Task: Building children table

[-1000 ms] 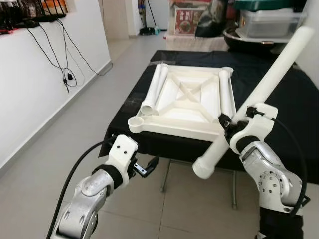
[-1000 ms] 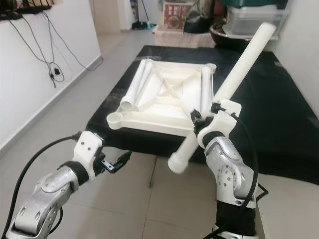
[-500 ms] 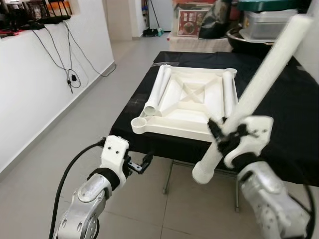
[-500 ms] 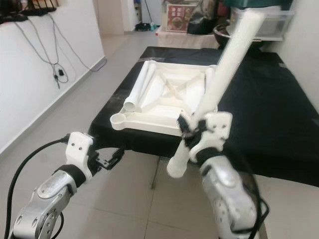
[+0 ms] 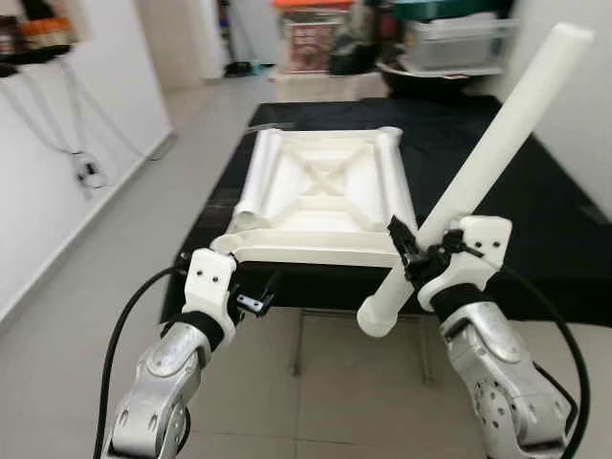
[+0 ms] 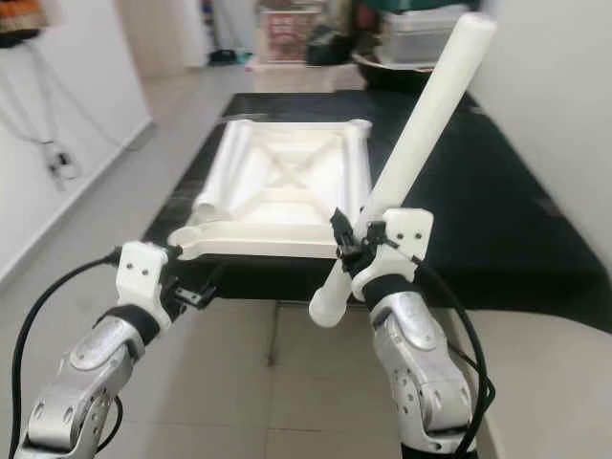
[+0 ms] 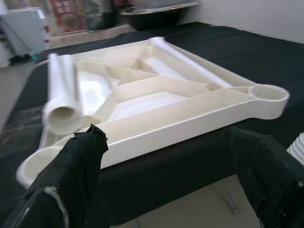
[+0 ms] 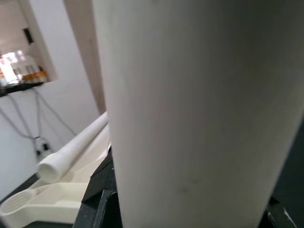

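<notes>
Upturned white tabletop (image 5: 320, 206); one leg (image 5: 478, 177) raised, tilted.

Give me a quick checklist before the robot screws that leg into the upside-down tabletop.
1. Right gripper shut on the table leg: ok.
2. Leg's threaded end over the near right socket: not ok, it hangs below and in front of the table's edge.
3. Near left corner socket free: ok.
4. Tabletop lies flat on the black table: ok.
5. Left gripper open, holding nothing: ok.
6. Loose legs in the tabletop clear of sockets: cannot tell.
</notes>
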Motion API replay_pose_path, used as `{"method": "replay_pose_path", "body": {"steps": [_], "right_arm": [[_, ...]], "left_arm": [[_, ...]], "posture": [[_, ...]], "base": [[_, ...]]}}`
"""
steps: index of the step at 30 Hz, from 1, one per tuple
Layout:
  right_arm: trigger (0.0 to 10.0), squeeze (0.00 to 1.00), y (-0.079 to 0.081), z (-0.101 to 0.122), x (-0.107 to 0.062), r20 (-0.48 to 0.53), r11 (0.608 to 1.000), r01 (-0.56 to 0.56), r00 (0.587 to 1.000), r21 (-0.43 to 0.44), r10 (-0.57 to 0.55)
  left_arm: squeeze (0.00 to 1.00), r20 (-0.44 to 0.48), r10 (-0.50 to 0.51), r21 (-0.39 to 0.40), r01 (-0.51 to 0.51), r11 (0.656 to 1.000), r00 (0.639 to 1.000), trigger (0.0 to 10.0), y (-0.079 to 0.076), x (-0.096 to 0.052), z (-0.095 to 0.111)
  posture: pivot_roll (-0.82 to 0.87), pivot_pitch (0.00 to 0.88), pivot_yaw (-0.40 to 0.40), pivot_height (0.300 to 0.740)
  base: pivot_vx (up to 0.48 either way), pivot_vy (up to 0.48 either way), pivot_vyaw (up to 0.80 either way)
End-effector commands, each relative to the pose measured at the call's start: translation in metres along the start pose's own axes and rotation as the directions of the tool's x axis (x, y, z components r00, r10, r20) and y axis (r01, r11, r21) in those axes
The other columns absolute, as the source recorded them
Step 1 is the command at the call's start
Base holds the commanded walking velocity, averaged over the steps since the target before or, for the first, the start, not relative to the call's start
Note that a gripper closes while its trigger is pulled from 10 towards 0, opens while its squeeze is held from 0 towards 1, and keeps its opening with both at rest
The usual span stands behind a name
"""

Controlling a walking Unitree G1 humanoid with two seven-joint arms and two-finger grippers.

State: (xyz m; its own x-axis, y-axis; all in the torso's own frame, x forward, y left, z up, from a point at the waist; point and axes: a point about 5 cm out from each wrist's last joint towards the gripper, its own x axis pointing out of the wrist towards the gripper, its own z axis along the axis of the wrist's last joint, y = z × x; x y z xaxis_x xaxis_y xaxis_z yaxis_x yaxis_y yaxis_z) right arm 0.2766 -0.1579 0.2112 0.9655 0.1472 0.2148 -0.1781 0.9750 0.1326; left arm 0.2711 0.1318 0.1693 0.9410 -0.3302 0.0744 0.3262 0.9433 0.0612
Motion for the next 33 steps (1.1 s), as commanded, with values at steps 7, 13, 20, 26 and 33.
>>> {"method": "replay_pose_path", "body": {"steps": [7, 13, 20, 26, 33], "right_arm": [[10.0, 0.00, 0.005, -0.003, 0.004, 0.012, 1.000, -0.030, 0.999, -0.006, 0.030], [10.0, 0.00, 0.008, -0.001, 0.010, 0.030, 0.999, -0.038, 0.999, -0.002, 0.038], [10.0, 0.00, 0.013, 0.002, 0.018, 0.049, 0.998, -0.064, 0.997, -0.002, 0.064], [10.0, 0.00, 0.015, 0.010, 0.026, 0.091, 0.994, -0.102, 0.990, -0.048, 0.106], [10.0, 0.00, 0.020, 0.013, 0.033, 0.112, 0.989, -0.134, 0.984, -0.062, 0.140]], "left_arm": [[0.00, -0.027, -0.018, 0.021, 0.019, 1.000, 0.999, 10.0, -0.006, -0.002, -0.008], [0.00, -0.014, -0.014, 0.018, 0.014, 1.000, 1.000, 10.0, -0.005, 0.000, -0.006], [0.00, 0.008, -0.003, 0.012, 0.003, 1.000, 1.000, 10.0, -0.003, 0.001, -0.004], [0.00, 0.037, 0.028, -0.010, -0.028, 1.000, 0.999, 10.0, 0.002, 0.003, -0.001], [0.00, 0.063, 0.038, -0.025, -0.036, 0.999, 0.997, 10.0, 0.005, 0.003, 0.002]], "posture": [[-0.03, 0.000, 0.015, 0.740], [-0.03, 0.000, 0.018, 0.740], [-0.04, 0.000, 0.024, 0.740], [-0.04, 0.000, 0.013, 0.740], [-0.03, 0.000, 0.008, 0.740]], "base": [[0.000, 0.000, -0.80], [0.000, 0.000, -0.20], [0.000, 0.000, -0.77], [0.000, 0.000, -0.56], [0.229, 0.000, 0.00]]}}
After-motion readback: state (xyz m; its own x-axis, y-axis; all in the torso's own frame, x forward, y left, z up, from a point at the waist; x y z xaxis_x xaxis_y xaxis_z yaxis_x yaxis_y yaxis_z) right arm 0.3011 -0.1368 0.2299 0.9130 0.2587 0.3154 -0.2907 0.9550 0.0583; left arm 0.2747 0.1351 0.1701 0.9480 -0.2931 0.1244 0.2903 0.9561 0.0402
